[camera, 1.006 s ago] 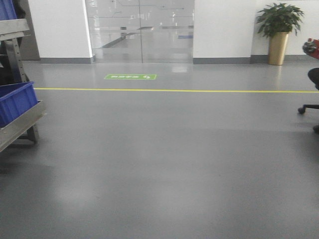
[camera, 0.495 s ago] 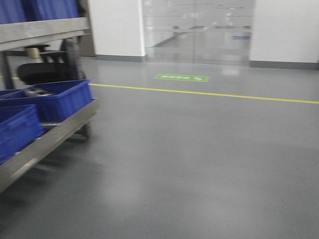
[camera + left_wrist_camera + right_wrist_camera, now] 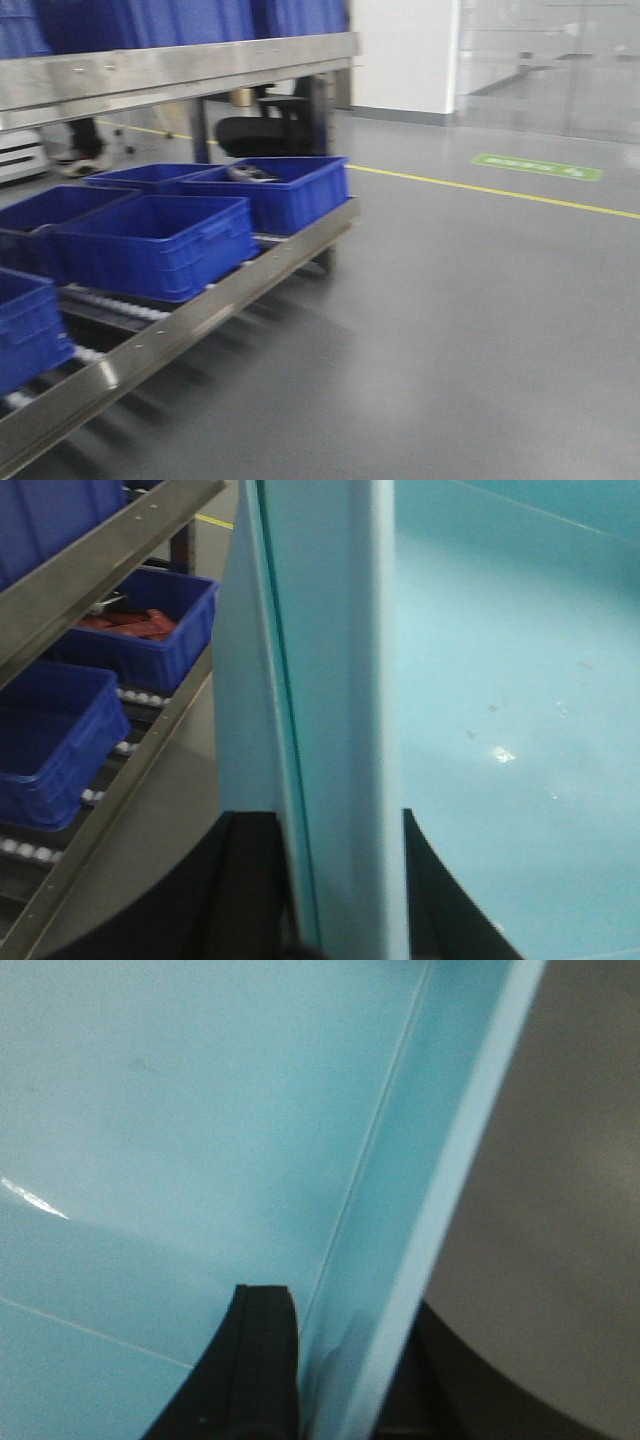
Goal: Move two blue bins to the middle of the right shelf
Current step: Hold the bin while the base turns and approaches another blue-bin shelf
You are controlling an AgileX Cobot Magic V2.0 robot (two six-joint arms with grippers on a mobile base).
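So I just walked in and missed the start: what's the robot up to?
It is carrying a light blue bin with both arms. The left claw and right claw each clamp a wall of it. Ahead, the front view shows a metal shelf rack with dark blue bins on its rollers.

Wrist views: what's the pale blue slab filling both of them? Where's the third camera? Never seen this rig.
It is a two-armed robot on a wheeled base. One camera faces forward: it shows a steel rack with blue bins on its roller shelf, and a yellow floor line. The other two cameras sit on the wrists and look along each end effector. The slab is the wall of a pale blue bin. The left end effector and right end effector each have black fingers on either side of a wall, apparently clamping it.
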